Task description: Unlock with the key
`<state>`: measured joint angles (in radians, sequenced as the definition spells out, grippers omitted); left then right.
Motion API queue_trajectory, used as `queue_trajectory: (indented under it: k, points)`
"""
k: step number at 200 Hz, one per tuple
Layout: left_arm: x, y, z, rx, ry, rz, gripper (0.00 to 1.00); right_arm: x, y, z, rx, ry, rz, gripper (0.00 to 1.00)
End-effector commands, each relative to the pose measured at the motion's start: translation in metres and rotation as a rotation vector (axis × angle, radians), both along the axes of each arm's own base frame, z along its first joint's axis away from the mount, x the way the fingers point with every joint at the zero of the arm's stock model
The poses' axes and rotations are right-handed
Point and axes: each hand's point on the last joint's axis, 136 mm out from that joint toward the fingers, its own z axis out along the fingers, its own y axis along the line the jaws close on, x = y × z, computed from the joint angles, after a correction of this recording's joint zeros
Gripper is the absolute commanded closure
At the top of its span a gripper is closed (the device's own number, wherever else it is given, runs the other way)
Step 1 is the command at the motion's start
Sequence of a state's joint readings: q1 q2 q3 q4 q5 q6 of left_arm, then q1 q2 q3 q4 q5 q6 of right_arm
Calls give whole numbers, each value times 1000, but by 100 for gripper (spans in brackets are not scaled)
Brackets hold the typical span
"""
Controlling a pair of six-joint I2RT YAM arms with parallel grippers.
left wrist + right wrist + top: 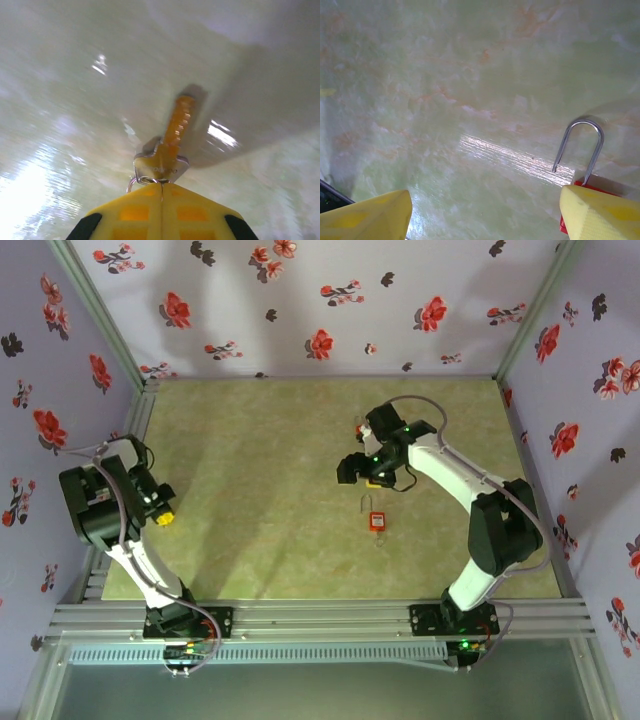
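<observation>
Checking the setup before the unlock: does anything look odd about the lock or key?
On the red padlock, the silver shackle looks odd: one leg ends free, short of the body, seemingly unlatched, though the open right gripper hides much of that body. The brass-coloured key sits tilted in the shut left gripper.

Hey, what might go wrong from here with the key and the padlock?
The left gripper pinches the key only by its head, so it may twist when pushed in. The padlock sits off-centre, well below the open right gripper; coming straight down there may knock it away rather than catch it.
</observation>
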<state>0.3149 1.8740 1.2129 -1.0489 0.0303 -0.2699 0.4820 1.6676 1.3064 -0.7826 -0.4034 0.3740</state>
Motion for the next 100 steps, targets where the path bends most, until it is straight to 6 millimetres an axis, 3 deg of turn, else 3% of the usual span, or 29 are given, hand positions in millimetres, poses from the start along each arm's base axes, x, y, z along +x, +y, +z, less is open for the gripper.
queue_trajectory:
  k: [1,50,100]
  points:
    - [10,-23,22,-39,-86,-80,100,8,-4,4,-16,-5,-23,22]
    - [43,-96,69,-68,-244,-324,100,22,-2,16,67,28,-112,22]
    - [71,-169,103,-113,-379,-471,100,32,2,29,121,45,-145,22]
